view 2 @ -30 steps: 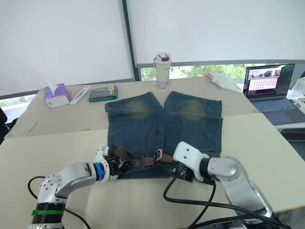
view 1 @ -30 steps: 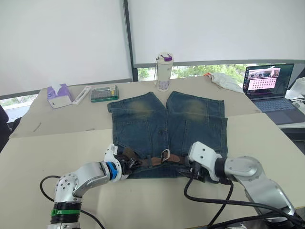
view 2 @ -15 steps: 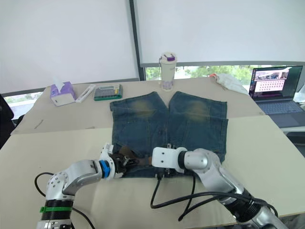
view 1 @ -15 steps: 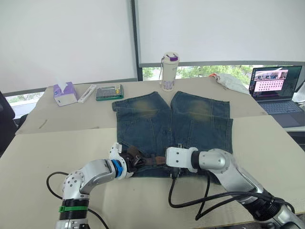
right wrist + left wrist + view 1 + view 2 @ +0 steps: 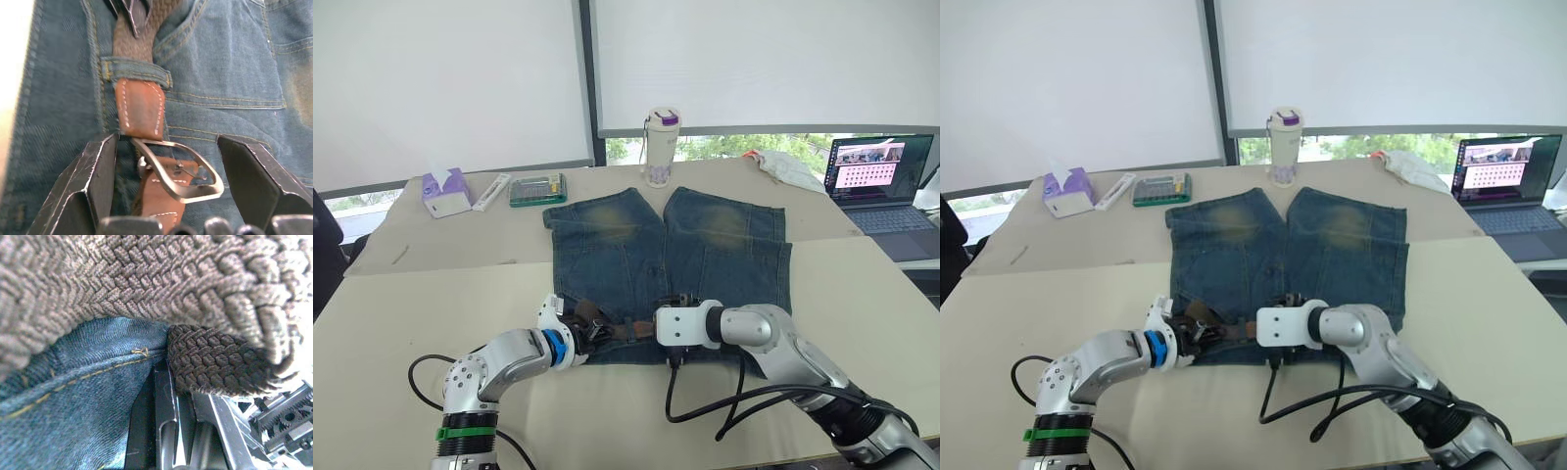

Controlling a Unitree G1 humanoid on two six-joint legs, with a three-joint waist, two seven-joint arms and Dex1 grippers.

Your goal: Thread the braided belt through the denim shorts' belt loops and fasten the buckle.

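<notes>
The braided belt (image 5: pixel 131 46) is already lying along the waistband of the denim shorts (image 5: pixel 666 259), passing under a belt loop (image 5: pixel 134 71), while the right gripper (image 5: pixel 164 171) is straddling the unfastened buckle (image 5: pixel 178 171) with fingers spread, and the left gripper (image 5: pixel 579 333) is pinching the belt's other end.

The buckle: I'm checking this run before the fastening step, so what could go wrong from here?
The right gripper is open, its fingers on either side of the buckle without gripping it; closing may catch denim shorts fabric or push the frame flat.

The left gripper is pressed close against the braided belt at the waistband; a pull from either side might bunch the shorts or drag the leather tab back through the belt loop.
</notes>
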